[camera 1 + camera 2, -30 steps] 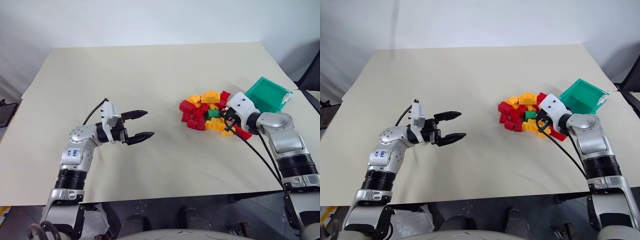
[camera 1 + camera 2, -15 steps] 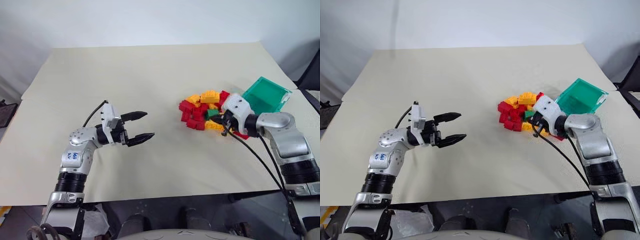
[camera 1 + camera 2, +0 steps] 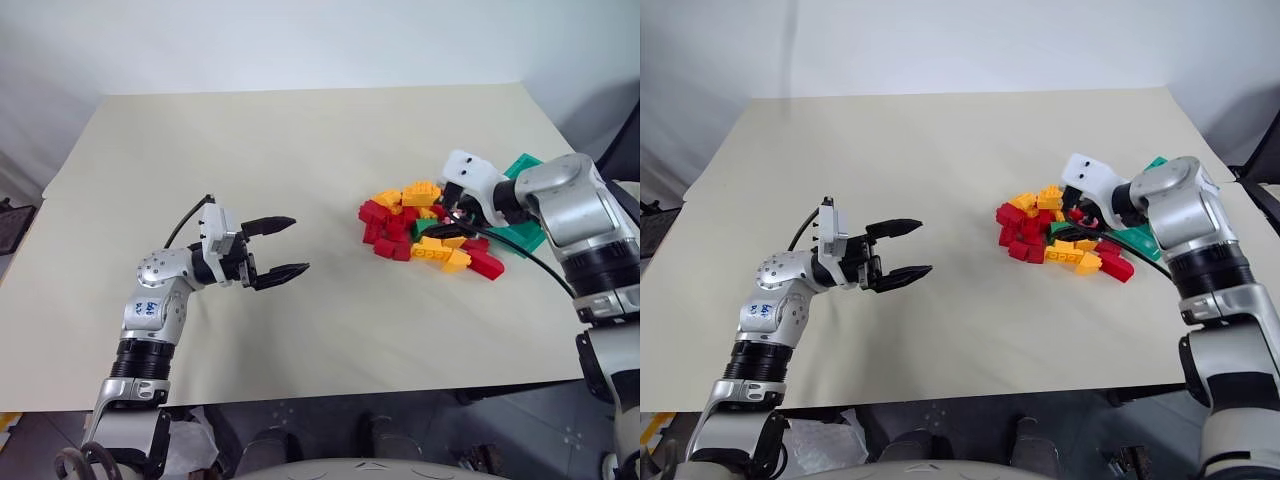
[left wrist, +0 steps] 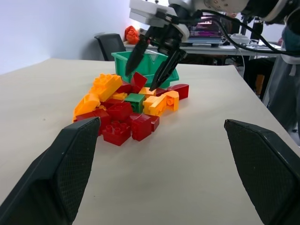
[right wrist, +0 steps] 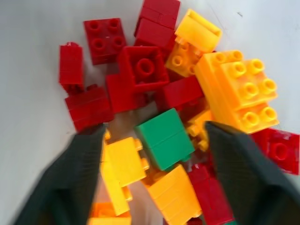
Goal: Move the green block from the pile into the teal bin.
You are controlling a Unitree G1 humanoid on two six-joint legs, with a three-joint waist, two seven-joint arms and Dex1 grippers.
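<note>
Found the small dark-green studded plastic brick (image 5: 165,138) lodged near the middle of the loose heap of red, yellow and orange studded toy bricks (image 3: 415,225), lying tilted with a smooth face up, hemmed by a yellow brick (image 5: 123,161) touching one side and a large orange studded brick (image 5: 243,89) close on the other. Noted the right arm's black two-fingered pincer (image 4: 140,80) poised just above that heap, pointing steeply down, fingers spread wide and pinching nothing. Judged from the right wrist view that the green brick sat straight ahead of the pincer, in line with the gap between both fingers, so only a descent seemed needed. Could not settle a clear long axis for the brick: looked nearly square, corners turned somewhat askew to the line between the fingers, so a slight roll of the wrist judged useful before closing. Saw the teal-green open-top plastic bin with sloping walls (image 4: 121,65) just beyond the heap, on the right arm's side and partly behind that arm. Saw the left arm's pincer (image 3: 298,245) well apart over the bare cream tabletop (image 3: 300,140), likewise spread and empty, pointing toward the heap; reckoned the right arm far the nearer for the grasp
</note>
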